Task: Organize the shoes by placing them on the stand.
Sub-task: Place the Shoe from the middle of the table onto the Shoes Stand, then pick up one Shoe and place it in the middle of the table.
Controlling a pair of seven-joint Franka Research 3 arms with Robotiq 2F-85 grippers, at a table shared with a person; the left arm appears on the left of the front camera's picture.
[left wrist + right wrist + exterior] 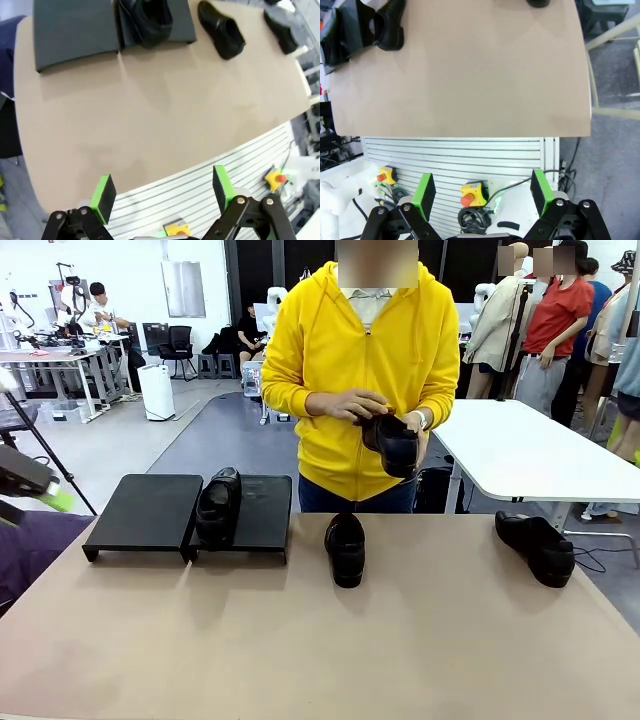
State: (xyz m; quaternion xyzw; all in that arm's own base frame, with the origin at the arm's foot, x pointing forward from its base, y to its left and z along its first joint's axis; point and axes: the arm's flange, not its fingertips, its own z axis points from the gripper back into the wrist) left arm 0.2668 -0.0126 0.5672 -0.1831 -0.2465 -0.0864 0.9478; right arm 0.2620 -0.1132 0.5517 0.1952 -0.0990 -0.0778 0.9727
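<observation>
The stand (145,512) is a low black platform in two sections at the table's far left. One black shoe (218,505) lies on it near the seam between the sections. A second shoe (345,548) rests on the table at the middle and a third (537,547) at the far right. The person in a yellow hoodie holds another shoe (396,445) in both hands at chest height. In the left wrist view my left gripper (162,192) hangs open and empty over the table's near edge, far from the stand (75,30) and shoes (222,30). My right gripper (482,194) is likewise open and empty, well short of the middle shoe (390,25).
A bare tan tabletop (320,640) stretches between the grippers and the shoes. A white slatted base with yellow emergency-stop boxes (470,195) lies below the near edge. A white table (520,450) stands behind the person, with other people farther back.
</observation>
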